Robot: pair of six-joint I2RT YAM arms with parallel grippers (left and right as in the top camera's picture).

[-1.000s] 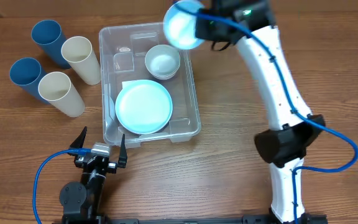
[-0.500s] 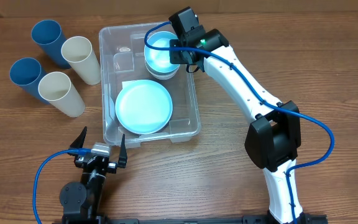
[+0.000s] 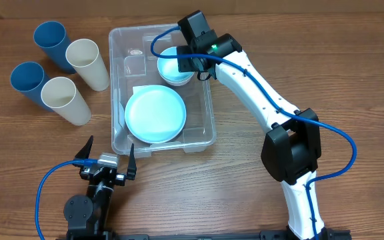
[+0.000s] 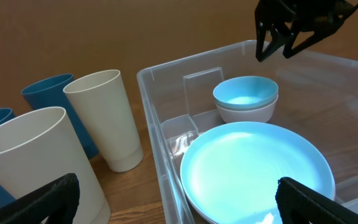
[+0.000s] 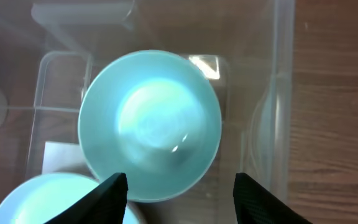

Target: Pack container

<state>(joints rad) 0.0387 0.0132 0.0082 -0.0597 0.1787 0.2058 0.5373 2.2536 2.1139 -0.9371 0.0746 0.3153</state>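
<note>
Cups [image 3: 60, 65], blue and cream, stand at the left of the bench [image 3: 359, 73]. The left pincer [image 3: 110, 149] near the front edge is spread wide, empty and touching nothing. The container [image 3: 200, 137] sits mid-bench, holding a pale blue plate [image 3: 155, 115] and stacked bowls [image 3: 172, 69]. The right pincer [image 5: 179, 186] hangs just above the top bowl, parted and gripping nothing.

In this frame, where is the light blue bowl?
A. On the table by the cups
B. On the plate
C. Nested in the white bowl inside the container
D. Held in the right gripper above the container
C: the left wrist view shows the blue bowl stacked in the white bowl inside the container, with the right gripper open above it and not touching it.
</note>
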